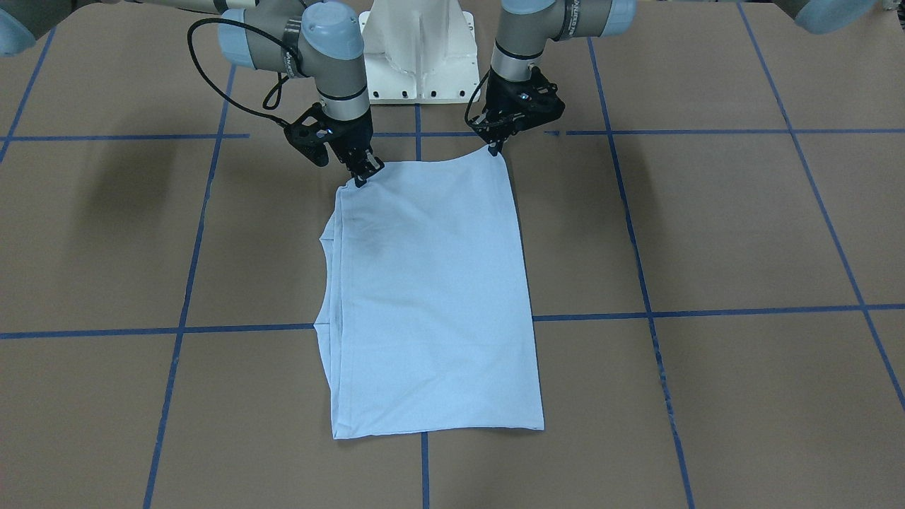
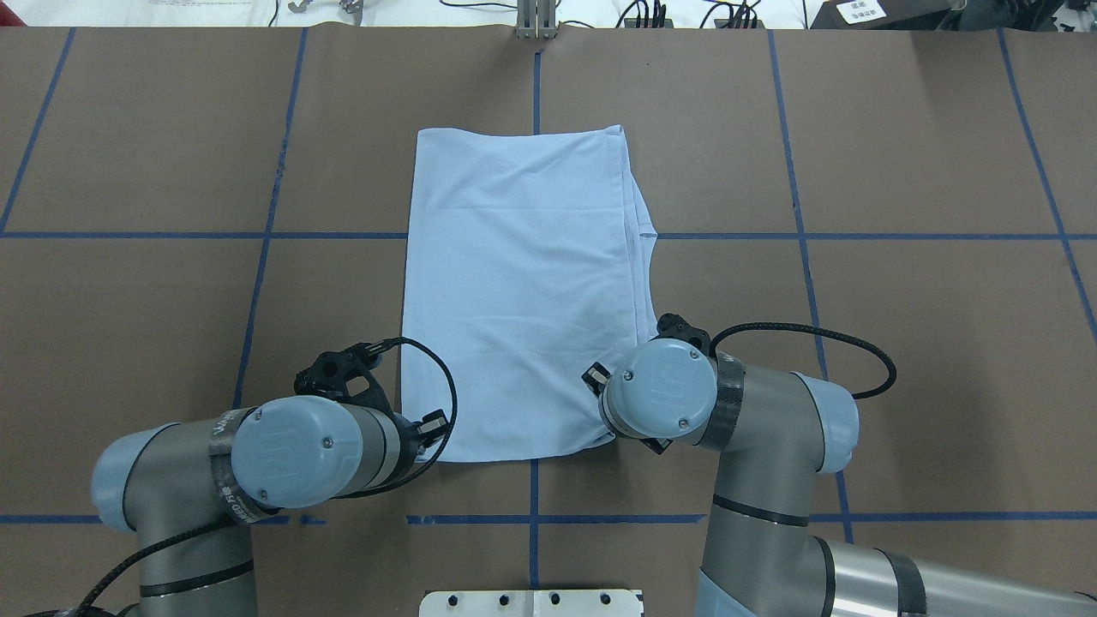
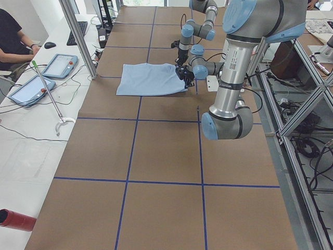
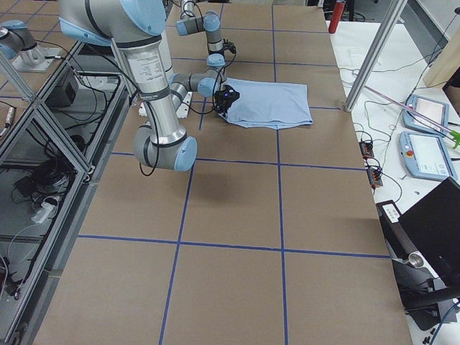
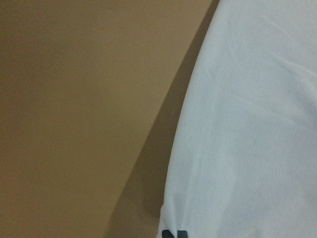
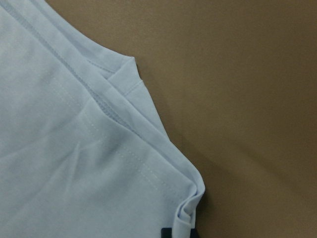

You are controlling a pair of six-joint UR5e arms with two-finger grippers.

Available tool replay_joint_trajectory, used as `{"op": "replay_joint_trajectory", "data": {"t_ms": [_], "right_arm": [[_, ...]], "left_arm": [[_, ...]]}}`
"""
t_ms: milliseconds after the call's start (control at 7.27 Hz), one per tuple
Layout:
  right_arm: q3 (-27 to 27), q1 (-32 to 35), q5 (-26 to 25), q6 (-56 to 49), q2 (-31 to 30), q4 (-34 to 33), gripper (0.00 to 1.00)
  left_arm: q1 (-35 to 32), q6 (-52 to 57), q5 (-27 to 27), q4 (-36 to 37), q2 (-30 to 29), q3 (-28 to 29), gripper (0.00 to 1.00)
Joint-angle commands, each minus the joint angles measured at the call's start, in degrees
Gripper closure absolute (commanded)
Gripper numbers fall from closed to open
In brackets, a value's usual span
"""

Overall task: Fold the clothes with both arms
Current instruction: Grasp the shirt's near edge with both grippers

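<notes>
The light blue T-shirt point(image 1: 431, 297) lies folded lengthwise into a long rectangle on the brown table, with sleeve layers showing along one side. Its print and neck label are hidden. My left gripper point(image 1: 495, 147) is shut on the robot-side corner of the shirt. My right gripper point(image 1: 362, 177) is closing on the other robot-side corner, where the layers bunch point(image 6: 190, 210). The hem between them curves slightly. In the overhead view the shirt point(image 2: 514, 283) shows, but both wrists cover the fingertips. The left wrist view shows the shirt's edge point(image 5: 247, 124) over bare table.
The white pedestal base point(image 1: 417, 49) stands just behind the grippers. Blue tape lines point(image 1: 707, 311) grid the table. Beyond the far edge, a seated person point(image 3: 13, 36), tablets point(image 3: 57, 65) and a metal post point(image 3: 78, 36) stand.
</notes>
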Motion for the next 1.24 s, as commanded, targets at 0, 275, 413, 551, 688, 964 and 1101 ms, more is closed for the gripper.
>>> {"op": "replay_joint_trajectory", "data": {"t_ms": [0,275,413,551,688,964,1101], "right_arm": [[-0.01,0.39,0.0,0.0,0.45,0.04,1.0],[0.51,0.22,-0.09,0.26,0.36,-0.05,1.0],[1.99,-0.04,0.08,0.0,-0.6,-0.05,1.0],[4.18,-1.87,0.26,-0.18,-1.48,-0.14,1.0],[7.42,-4.42,0.17,-1.4,-3.14,-0.14,1.0],[11.66,-8.12,-0.09,-1.67,-4.82,-0.31,1.0],[13.42,-9.35,-0.26,-1.58,-5.7,-0.49,1.0]], "left_arm": [[-0.04,1.13,0.01,0.06,-0.06,-0.02,1.0],[-0.13,1.67,0.01,0.14,0.03,-0.28,1.0],[-0.22,2.36,0.01,0.23,0.2,-0.72,1.0],[-0.22,2.46,-0.07,0.23,0.46,-1.25,1.0],[0.13,2.46,0.01,0.41,0.9,-2.47,1.0],[0.92,3.07,0.01,4.07,1.08,-6.59,1.0],[2.84,2.99,0.1,6.54,0.99,-8.18,1.0]]}}
